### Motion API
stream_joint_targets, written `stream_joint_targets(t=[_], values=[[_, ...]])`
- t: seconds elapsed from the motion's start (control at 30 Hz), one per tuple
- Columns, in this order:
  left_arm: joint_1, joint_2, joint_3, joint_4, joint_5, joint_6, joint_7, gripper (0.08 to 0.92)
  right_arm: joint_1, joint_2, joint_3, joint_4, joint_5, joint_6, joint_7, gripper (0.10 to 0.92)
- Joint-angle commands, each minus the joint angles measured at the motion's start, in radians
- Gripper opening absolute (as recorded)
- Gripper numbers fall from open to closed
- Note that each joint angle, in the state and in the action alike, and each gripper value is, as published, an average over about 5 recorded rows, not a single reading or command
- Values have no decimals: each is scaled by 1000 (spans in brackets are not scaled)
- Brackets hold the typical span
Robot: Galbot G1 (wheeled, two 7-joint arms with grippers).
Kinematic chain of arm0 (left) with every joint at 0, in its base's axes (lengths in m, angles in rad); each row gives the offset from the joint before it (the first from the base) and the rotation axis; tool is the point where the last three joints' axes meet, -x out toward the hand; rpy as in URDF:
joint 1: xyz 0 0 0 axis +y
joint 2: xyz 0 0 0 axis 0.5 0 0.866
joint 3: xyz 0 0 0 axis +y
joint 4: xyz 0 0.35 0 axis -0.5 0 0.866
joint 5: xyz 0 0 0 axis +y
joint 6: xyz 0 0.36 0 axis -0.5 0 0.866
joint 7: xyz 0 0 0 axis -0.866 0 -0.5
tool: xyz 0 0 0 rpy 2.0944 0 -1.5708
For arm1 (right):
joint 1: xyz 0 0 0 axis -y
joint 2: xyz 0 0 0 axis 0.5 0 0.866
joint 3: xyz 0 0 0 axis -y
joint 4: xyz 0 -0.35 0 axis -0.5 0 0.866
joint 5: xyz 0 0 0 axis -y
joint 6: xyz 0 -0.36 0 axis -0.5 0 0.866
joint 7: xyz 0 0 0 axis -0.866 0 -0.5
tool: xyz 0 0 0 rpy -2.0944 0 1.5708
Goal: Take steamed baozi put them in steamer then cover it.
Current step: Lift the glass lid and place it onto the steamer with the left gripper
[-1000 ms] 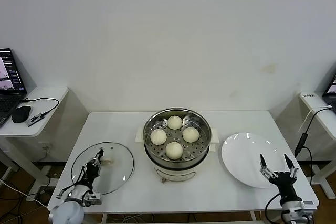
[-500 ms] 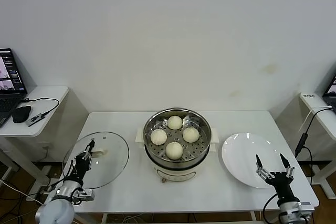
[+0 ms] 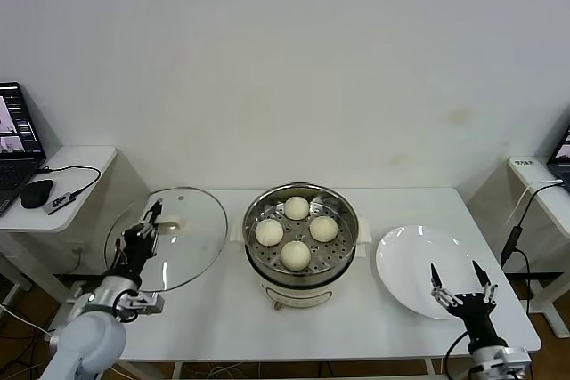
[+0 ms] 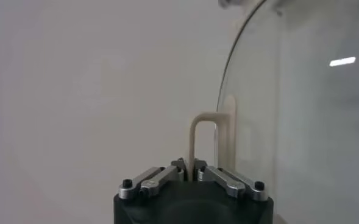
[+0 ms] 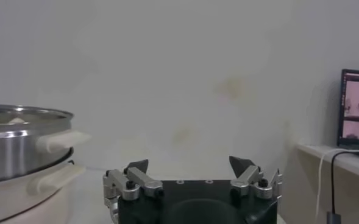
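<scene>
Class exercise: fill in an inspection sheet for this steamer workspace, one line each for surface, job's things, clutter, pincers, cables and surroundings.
Surface: white table, bare around the pot.
Job's things: four steamed baozi sit in the open steamer; the cover is held tilted, off the table, left of the steamer.
Clutter: empty white plate right of the steamer.
Pincers: left pincer shut on the cover's handle; right pincer open, parked over the plate's near edge.
Cables: black cable on the left side desk; another hanging at the right.
Surroundings: plain wall; laptop and mouse on the left desk.
</scene>
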Motion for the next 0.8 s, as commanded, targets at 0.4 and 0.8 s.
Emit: stream_joint_targets(t=[0.4, 0.8], values=[[-378, -175, 455, -22, 313, 335, 334, 148, 48, 87, -53, -37, -267, 2, 14, 823], [-447, -367, 560, 60, 439, 373, 417, 148, 49, 103, -68, -58, -294, 8, 13, 823]])
